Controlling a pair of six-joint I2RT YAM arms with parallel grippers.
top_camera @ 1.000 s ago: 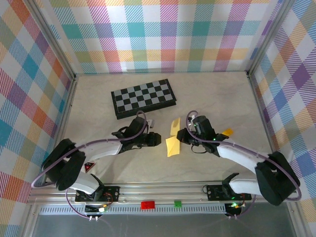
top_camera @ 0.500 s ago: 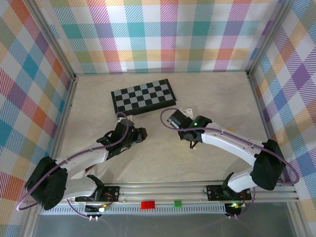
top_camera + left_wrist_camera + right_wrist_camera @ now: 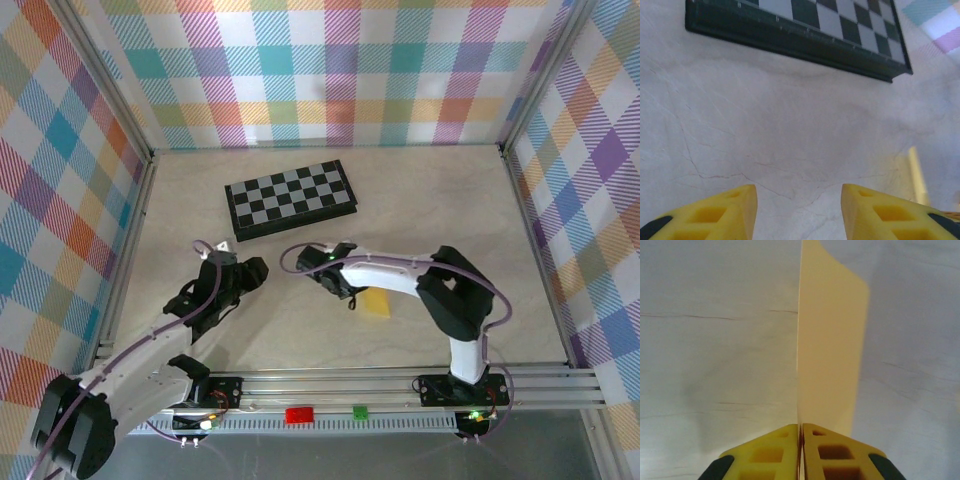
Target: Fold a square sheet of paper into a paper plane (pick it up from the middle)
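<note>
Right gripper (image 3: 800,426) pinched shut on yellow paper (image 3: 832,340), held edge-up over table (image 3: 300,340), near side of chessboard (image 3: 290,198). Left gripper (image 3: 799,194) open, empty. Likely mid-fold; next move: grip paper with left gripper too.

From above, the right arm covers most of the yellow paper (image 3: 378,304). A small part comes out beside the arm, so its folds cannot be told. In the right wrist view this paper leaves the picture at the top edge, and the fingers of the right pincer (image 3: 801,432) are cut by the bottom edge. In the left wrist view the chessboard (image 3: 805,22) is cut by the top edge, the left pincer (image 3: 799,200) by the bottom edge, and a pale yellow strip (image 3: 916,175) at the right is too blurred to name.
</note>
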